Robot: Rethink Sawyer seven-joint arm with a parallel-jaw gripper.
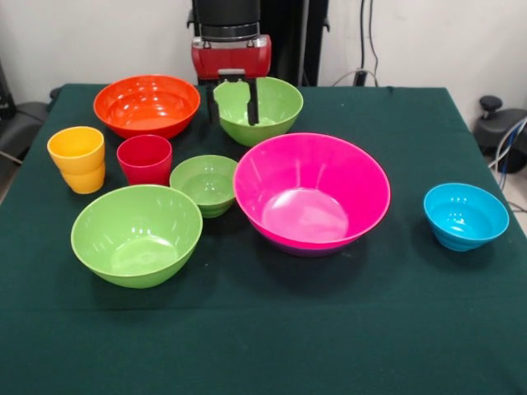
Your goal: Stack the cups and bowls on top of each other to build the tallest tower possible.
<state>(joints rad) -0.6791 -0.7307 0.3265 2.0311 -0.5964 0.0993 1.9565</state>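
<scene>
My gripper [232, 115] hangs open at the back of the table. Its two black fingers straddle the left rim of a large lime green bowl [272, 111], one outside and one inside. A wide orange bowl [146, 104] sits to the left of that bowl. The yellow cup [76, 158] and red cup [145, 159] stand upright side by side at the left. A small green bowl [206, 183] and another large green bowl [137, 234] sit nearer the front. The big pink bowl [311, 191] rests in the middle, with a sliver of the purple bowl [306, 249] beneath it. The small blue bowl [465, 216] stands alone at the right.
A dark green cloth [263, 337] covers the table, with a broad bare strip along its front. Cables and a black stand [494, 123] lie off the table's right side.
</scene>
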